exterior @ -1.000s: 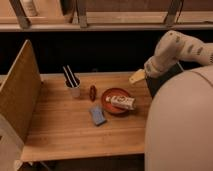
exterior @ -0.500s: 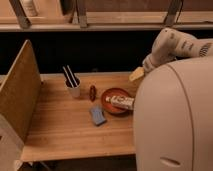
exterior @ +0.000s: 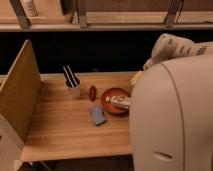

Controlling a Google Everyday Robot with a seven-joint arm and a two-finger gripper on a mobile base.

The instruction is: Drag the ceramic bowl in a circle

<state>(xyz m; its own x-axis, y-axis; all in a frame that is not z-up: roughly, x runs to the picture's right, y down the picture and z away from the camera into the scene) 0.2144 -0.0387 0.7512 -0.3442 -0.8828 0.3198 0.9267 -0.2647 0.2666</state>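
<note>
The ceramic bowl is shallow, round and reddish-brown. It sits on the wooden table, right of its middle, with a white packet lying in it. The bowl's right rim is hidden behind my big white arm shell. My gripper is at the end of the white forearm, above the table's back right corner. It is behind and to the right of the bowl and apart from it.
A white cup with black sticks stands left of the bowl. A small dark red-brown upright object stands between them. A blue pad lies in front. The yellowish thing is part of my gripper's fingers. A wooden panel walls the left side.
The white arm shell has grown and shifted left, and now covers the right third of the view and the bowl's right edge. The bowl and other objects have not moved.
</note>
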